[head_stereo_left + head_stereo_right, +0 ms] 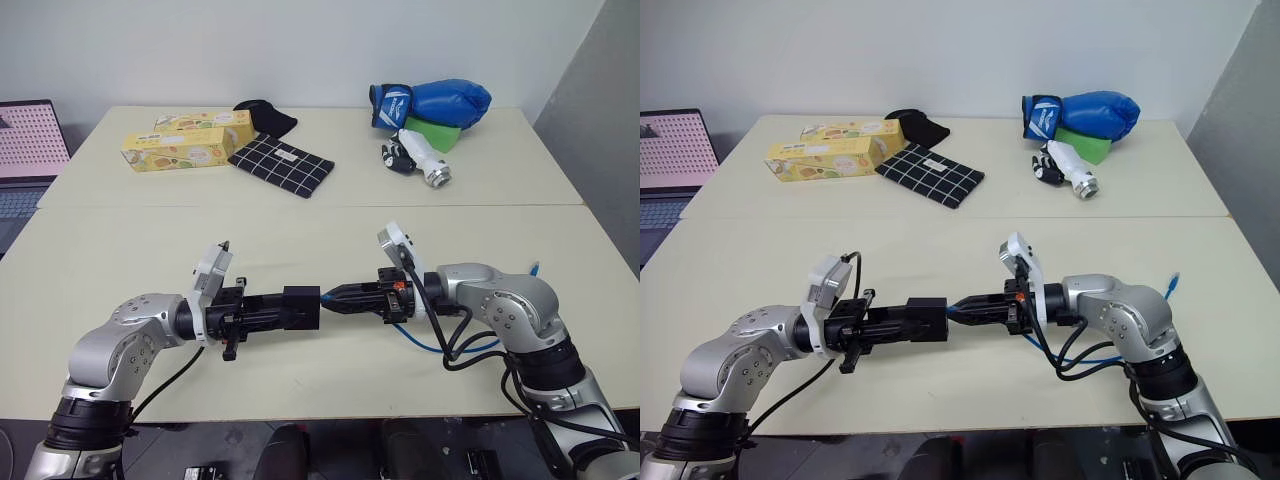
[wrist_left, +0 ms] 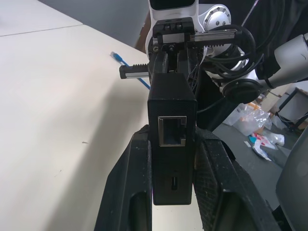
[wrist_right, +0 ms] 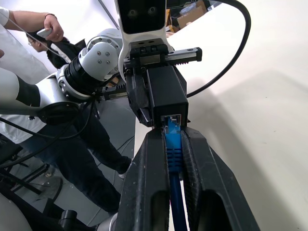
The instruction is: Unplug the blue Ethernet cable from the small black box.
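The right gripper [image 3: 174, 144], pinching the blue Ethernet cable [image 3: 172, 140] just behind its plug, faces at nine o'clock the small black box [image 1: 301, 306] clamped in the left gripper [image 2: 172, 159]; it should squeeze the latch and pull straight back toward three o'clock.

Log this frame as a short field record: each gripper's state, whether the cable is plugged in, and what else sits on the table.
left gripper: shut on the small black box, held above the table
right gripper: shut on the blue Ethernet cable, just behind its plug
cable: plug still seated in the box's port
box: a second port faces the left wrist camera, vacant
far side of table: two yellow boxes, checked cloth, blue boxing glove
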Action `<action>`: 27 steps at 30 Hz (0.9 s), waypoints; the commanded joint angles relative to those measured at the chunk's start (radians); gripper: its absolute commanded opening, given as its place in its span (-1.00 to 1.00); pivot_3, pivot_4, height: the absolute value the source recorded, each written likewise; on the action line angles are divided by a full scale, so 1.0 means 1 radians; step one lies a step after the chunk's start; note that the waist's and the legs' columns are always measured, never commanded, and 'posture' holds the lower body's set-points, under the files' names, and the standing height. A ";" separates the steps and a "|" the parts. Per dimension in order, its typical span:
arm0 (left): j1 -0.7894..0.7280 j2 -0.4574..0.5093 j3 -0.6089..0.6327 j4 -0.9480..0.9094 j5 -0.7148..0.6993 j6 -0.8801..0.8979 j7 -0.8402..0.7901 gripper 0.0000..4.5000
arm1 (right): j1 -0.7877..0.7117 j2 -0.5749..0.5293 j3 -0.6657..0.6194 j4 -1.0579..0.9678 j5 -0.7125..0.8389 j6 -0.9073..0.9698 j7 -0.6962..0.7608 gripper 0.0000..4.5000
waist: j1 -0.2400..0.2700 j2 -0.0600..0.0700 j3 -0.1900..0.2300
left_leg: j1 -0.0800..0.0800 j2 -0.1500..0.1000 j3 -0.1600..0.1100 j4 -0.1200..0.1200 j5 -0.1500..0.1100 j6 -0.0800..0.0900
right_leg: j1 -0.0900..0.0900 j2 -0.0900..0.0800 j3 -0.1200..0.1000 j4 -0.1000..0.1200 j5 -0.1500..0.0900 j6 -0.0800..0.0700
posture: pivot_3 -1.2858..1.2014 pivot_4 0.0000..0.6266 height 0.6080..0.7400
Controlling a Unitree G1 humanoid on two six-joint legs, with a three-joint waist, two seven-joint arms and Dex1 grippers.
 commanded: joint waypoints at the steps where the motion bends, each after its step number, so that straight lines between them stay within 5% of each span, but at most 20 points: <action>1: 0.001 0.001 0.009 -0.035 -0.011 -0.005 0.000 -0.65 | -0.013 0.002 -0.017 -0.015 0.000 -0.007 -0.008 -0.97 | 0.000 0.000 0.000 | 0.000 0.000 0.000 0.000 0.000 0.000 | 0.000 0.000 0.000 0.000 0.000 0.000 | 0.03 -0.52 1.00; 23: 0.120 0.019 0.117 -0.059 -0.026 -0.019 0.034 -0.65 | 0.013 -0.102 -0.064 0.007 -0.015 -0.014 0.005 -0.98 | 0.000 0.000 0.000 | 0.000 0.000 0.000 0.000 0.000 0.000 | 0.000 0.000 0.000 0.000 0.000 0.000 | 0.03 -0.52 1.00; 27: 0.127 0.015 0.128 -0.061 -0.025 -0.017 0.055 -0.65 | -0.016 -0.076 -0.056 0.120 -0.177 -0.196 -0.073 -0.98 | 0.000 0.000 0.000 | 0.000 0.000 0.000 0.000 0.000 0.000 | 0.000 0.000 0.000 0.000 0.000 0.000 | 0.03 -0.52 1.00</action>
